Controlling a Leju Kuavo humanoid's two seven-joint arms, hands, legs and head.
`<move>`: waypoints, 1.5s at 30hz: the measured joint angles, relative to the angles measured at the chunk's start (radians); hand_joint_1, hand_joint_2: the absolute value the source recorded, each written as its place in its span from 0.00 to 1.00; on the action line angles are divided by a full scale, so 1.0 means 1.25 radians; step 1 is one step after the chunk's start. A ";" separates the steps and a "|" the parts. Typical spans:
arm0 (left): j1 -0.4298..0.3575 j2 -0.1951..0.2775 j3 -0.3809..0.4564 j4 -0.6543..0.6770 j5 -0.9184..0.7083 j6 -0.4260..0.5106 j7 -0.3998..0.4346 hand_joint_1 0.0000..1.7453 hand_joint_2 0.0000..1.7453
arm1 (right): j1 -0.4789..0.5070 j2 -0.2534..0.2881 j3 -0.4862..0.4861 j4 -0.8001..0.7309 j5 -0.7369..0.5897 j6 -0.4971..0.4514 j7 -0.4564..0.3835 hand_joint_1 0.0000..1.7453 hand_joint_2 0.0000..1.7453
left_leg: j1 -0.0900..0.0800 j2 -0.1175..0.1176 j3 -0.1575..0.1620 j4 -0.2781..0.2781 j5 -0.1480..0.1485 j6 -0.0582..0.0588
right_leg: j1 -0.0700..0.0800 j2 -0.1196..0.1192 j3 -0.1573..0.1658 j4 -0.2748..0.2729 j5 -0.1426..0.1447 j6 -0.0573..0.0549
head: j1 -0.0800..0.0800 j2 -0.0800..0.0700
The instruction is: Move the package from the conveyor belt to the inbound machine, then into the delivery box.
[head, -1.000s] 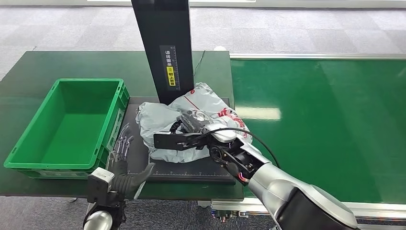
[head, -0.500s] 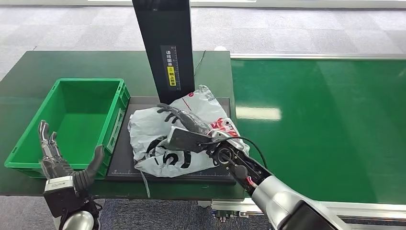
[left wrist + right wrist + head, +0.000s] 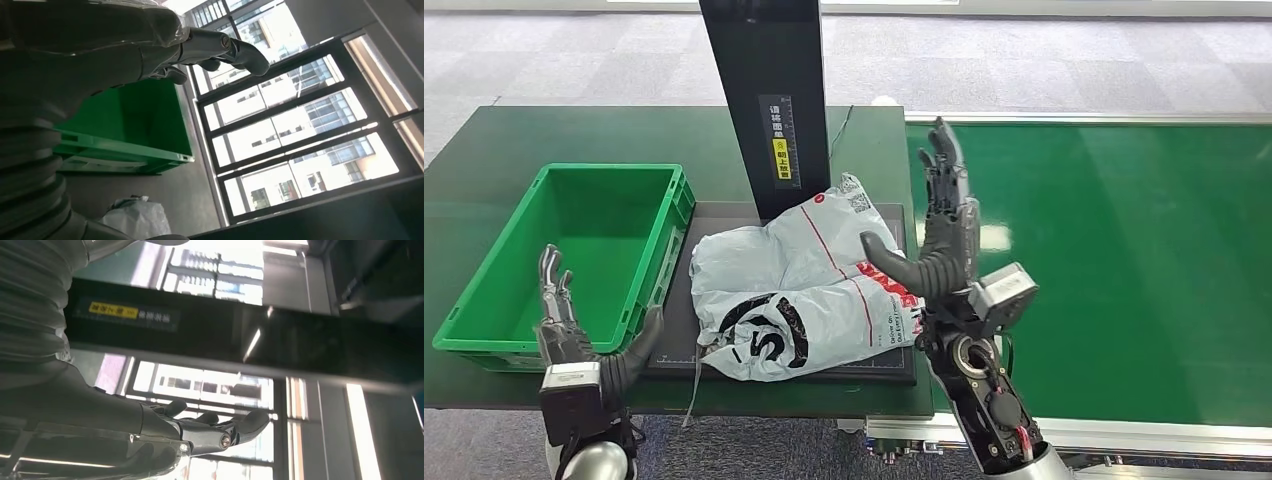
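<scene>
Crinkled grey plastic, the package (image 3: 799, 290) is laid flat on the black scanner plate (image 3: 884, 362) between the ribbed green box (image 3: 564, 255) and the belt (image 3: 1114, 260), while the left hand (image 3: 574, 335) and right hand (image 3: 939, 235) are raised with fingers spread, nothing held.

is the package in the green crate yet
No, the package lies on the black platform of the inbound machine, beside the green crate, which holds nothing.
</scene>
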 joint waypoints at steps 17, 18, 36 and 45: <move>-0.061 -0.015 -0.231 0.164 -0.184 -0.185 0.110 0.00 1.00 | 0.195 0.031 -0.244 -0.118 -0.160 0.092 0.116 0.00 1.00 | 0.000 0.000 0.000 0.000 0.000 0.000 | 0.000 0.000 0.000 0.000 0.000 0.000 | 0.000 0.000; -0.074 -0.017 -0.246 0.187 -0.189 -0.189 0.112 0.00 1.00 | 0.199 0.035 -0.249 -0.114 -0.157 0.100 0.118 0.00 1.00 | 0.000 0.000 0.000 0.000 0.000 0.000 | 0.000 0.000 0.000 0.000 0.000 0.000 | 0.000 0.000; -0.433 -0.062 -0.325 0.749 -0.238 -0.202 0.129 0.00 1.00 | 0.218 0.073 -0.274 -0.080 -0.154 0.194 0.167 0.00 1.00 | -0.001 0.000 0.000 0.000 0.000 0.001 | 0.000 0.000 0.001 0.000 0.001 0.000 | 0.000 0.000; -0.472 -0.074 -0.332 0.826 -0.242 -0.198 0.133 0.00 1.00 | 0.218 0.075 -0.275 -0.077 -0.158 0.203 0.170 0.00 1.00 | -0.001 0.000 0.001 0.000 0.000 0.001 | 0.000 0.000 0.002 0.000 0.001 0.000 | 0.000 0.000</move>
